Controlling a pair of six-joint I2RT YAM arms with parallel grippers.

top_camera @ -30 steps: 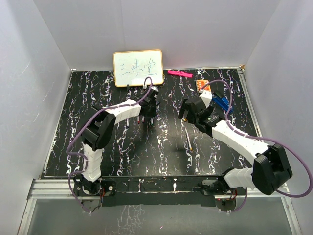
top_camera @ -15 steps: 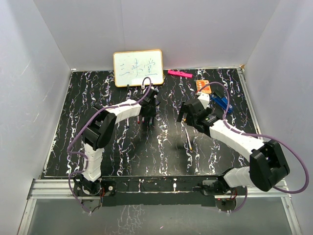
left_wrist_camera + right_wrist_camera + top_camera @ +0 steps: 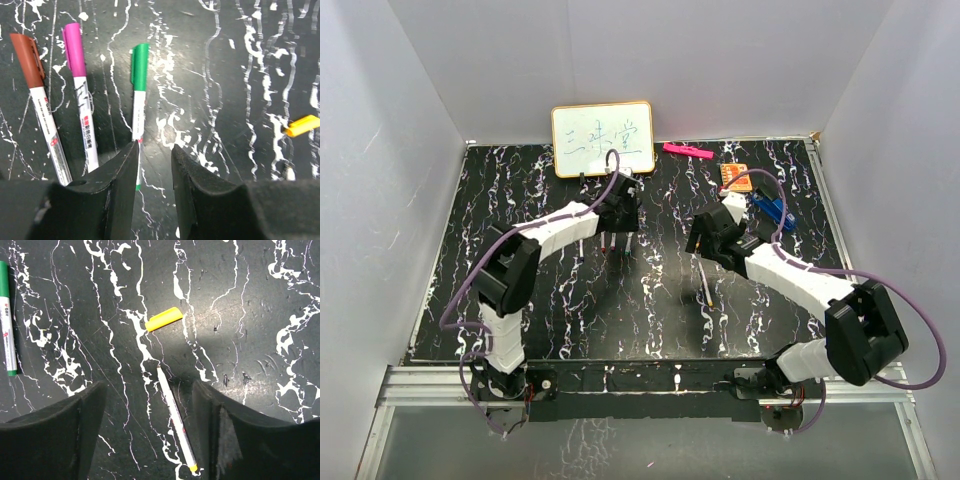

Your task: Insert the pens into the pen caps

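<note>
In the left wrist view three capped pens lie side by side: brown cap point(image 3: 29, 60), purple cap point(image 3: 75, 50), green cap point(image 3: 139, 65). My left gripper point(image 3: 155, 150) is slightly open and empty, low over the table, with its left finger beside the green pen's lower end. A loose yellow cap point(image 3: 164, 319) lies alone; it also shows at the left wrist view's right edge point(image 3: 302, 125). An uncapped white pen with a yellow end point(image 3: 176, 420) lies between the fingers of my wide-open, empty right gripper point(image 3: 149, 390). In the top view the left gripper point(image 3: 620, 215) and right gripper point(image 3: 703, 240) hover mid-table.
A small whiteboard point(image 3: 603, 138) stands at the back. A pink highlighter point(image 3: 687, 150), an orange object point(image 3: 733, 173) and a blue clip-like object point(image 3: 772, 210) lie at the back right. White walls close in the black marbled table point(image 3: 520, 300).
The left arm has lifted slightly, its gripper staying near the capped pens. The right gripper has come down slightly, over the uncapped pen.
</note>
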